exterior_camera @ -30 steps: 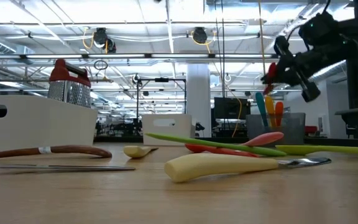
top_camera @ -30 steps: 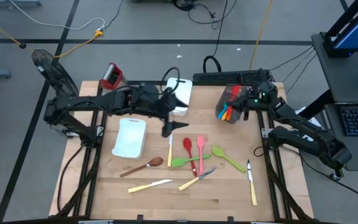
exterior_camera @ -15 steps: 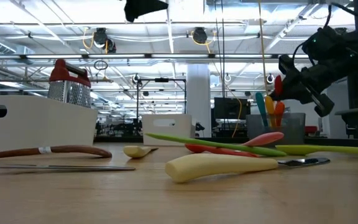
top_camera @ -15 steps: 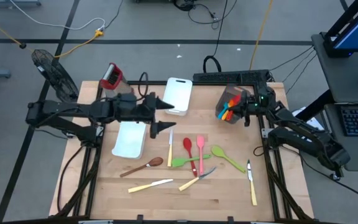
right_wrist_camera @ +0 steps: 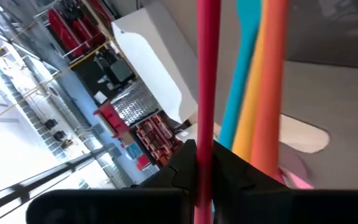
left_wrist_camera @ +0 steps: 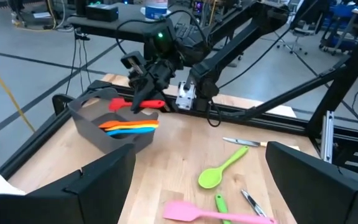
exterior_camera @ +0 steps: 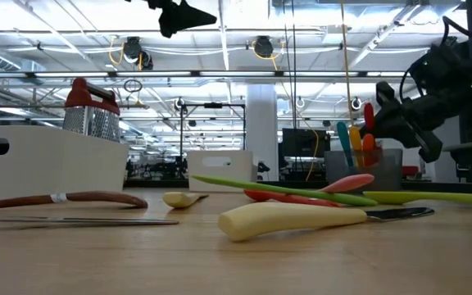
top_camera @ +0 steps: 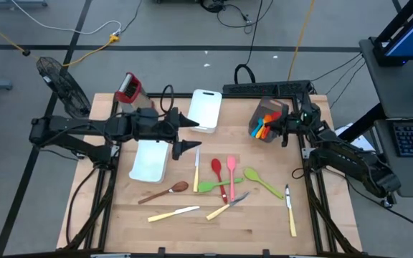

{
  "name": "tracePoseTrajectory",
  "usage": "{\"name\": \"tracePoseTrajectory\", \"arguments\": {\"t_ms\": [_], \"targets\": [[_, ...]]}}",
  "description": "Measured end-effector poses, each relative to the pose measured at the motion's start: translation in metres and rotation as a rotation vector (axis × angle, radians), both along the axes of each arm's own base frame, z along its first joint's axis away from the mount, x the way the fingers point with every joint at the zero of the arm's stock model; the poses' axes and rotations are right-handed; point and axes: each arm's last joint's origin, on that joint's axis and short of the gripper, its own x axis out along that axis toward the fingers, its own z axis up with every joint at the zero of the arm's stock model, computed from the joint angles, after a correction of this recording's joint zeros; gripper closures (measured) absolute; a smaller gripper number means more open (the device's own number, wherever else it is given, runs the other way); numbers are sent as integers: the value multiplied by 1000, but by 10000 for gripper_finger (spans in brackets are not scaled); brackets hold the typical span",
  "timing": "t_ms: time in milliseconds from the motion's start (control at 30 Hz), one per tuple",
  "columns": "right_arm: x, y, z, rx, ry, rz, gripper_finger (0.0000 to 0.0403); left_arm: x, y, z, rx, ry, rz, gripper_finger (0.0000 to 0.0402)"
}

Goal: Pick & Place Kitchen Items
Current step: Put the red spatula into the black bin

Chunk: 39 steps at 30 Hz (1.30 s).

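Note:
My right gripper (top_camera: 284,132) is at the table's far right, beside the grey holder (top_camera: 265,117), and is shut on a red utensil (left_wrist_camera: 137,104). The holder holds orange and blue utensils (left_wrist_camera: 131,127). My left gripper (top_camera: 186,135) hangs open and empty above the table, between the two white tubs. On the table lie a wooden spoon (top_camera: 165,192), a red spoon (top_camera: 216,169), a pink spatula (top_camera: 231,172), two green spoons (top_camera: 262,180) and several cream-handled knives (top_camera: 172,213). My right gripper pinches the red utensil's thin handle (right_wrist_camera: 206,134) between its two fingers (right_wrist_camera: 182,163). It comes at the holder from the table's right side. The utensil reaches away from the fingers next to the orange and blue handles (right_wrist_camera: 253,93), over the holder; its far end is hidden.
A white tub (top_camera: 150,159) lies left of centre and another (top_camera: 205,109) at the far middle. A red-topped metal grater (top_camera: 128,88) stands at the far left. A knife (top_camera: 290,211) lies by the right edge. Bare wood shows along the near edge.
My left gripper has drawn back toward the table's left edge, away from the far tub, and then kept still, open throughout. My right gripper has gone down beside the holder with the red utensil still in its fingers.

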Motion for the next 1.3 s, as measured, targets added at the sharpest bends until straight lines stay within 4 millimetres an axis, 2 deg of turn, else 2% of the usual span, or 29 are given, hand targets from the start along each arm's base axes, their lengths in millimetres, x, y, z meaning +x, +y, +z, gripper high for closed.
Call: {"name": "tracePoseTrajectory", "arguments": {"t_ms": [233,700,967,1300], "targets": [[-1,-2,-8,-5,2,-11,382,0,4,0,0,0,14,34],[-1,-11,-19,7,32,-28,330,0,4,-2,-18,16,20,34],[2,-16,-7,-109,-41,-36,294,0,4,-1,-20,15,20,34],[3,-18,-2,-134,-75,-38,255,0,5,-1,-26,13,23,34]]}}
